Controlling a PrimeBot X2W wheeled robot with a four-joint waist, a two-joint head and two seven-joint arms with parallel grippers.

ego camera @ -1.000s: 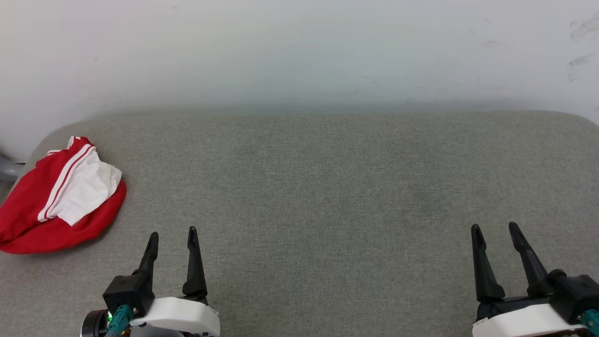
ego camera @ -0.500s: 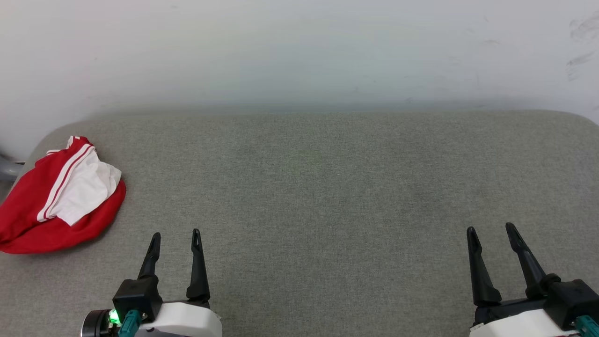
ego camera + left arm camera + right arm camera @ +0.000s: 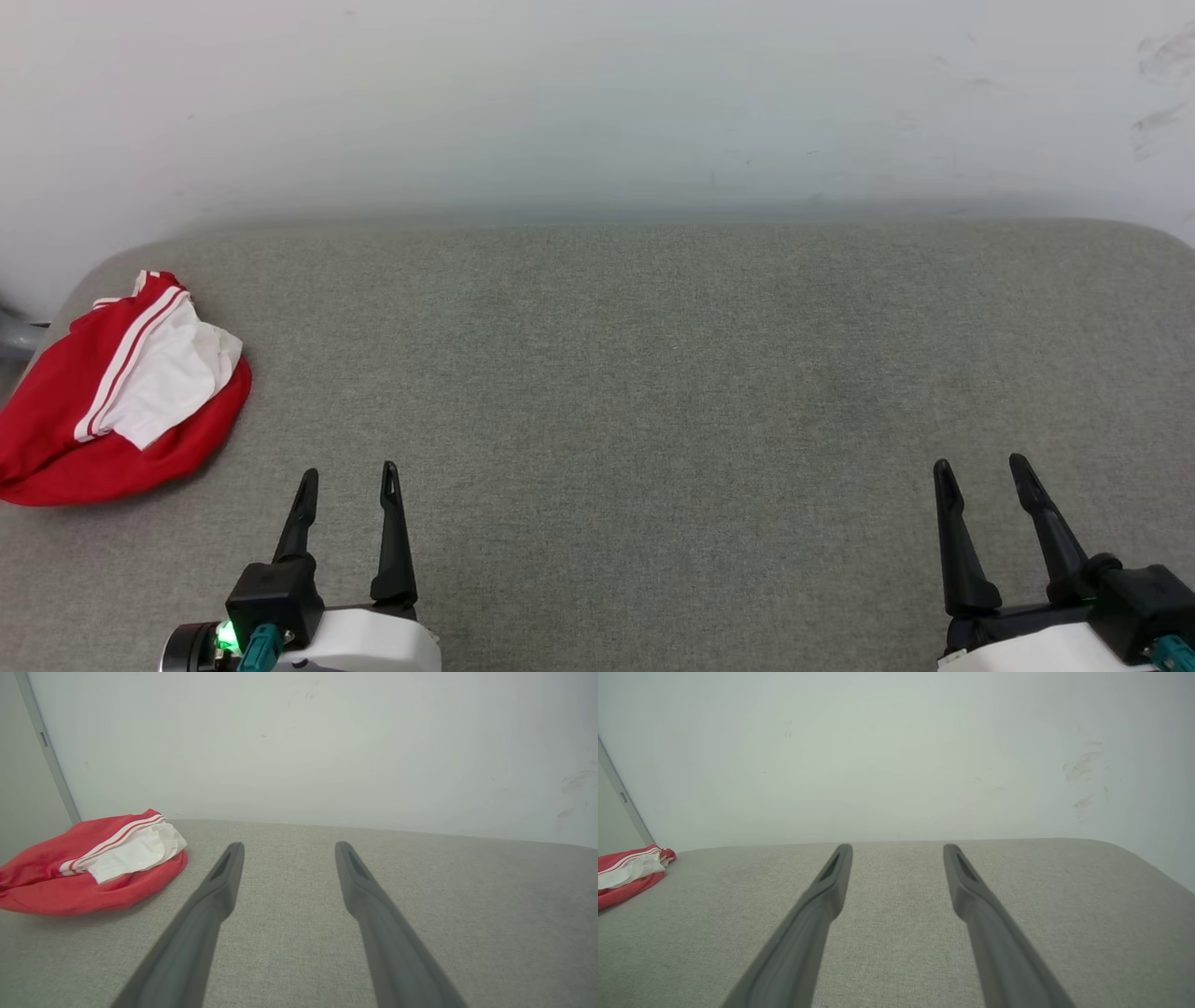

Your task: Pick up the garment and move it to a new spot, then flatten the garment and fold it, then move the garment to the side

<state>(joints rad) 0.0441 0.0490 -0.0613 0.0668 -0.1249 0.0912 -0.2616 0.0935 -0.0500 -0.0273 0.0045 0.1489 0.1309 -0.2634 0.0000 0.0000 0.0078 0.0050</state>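
Observation:
The garment [image 3: 112,392] lies in a folded red bundle at the far left edge of the grey surface, a white sleeve with red-and-white striped trim on top. The left wrist view has the garment [image 3: 93,863] to the left of the fingers; in the right wrist view the garment [image 3: 628,872] is at the left edge. My left gripper [image 3: 347,476] is open and empty near the front edge, to the right of the bundle and apart from it. My right gripper [image 3: 980,467] is open and empty at the front right.
A grey fabric-covered surface [image 3: 635,373] with rounded far corners spans the view, backed by a pale wall [image 3: 597,103]. A grey post [image 3: 46,751] stands by the wall at the far left.
Both grippers have drawn back slightly toward the front edge. The garment has not moved.

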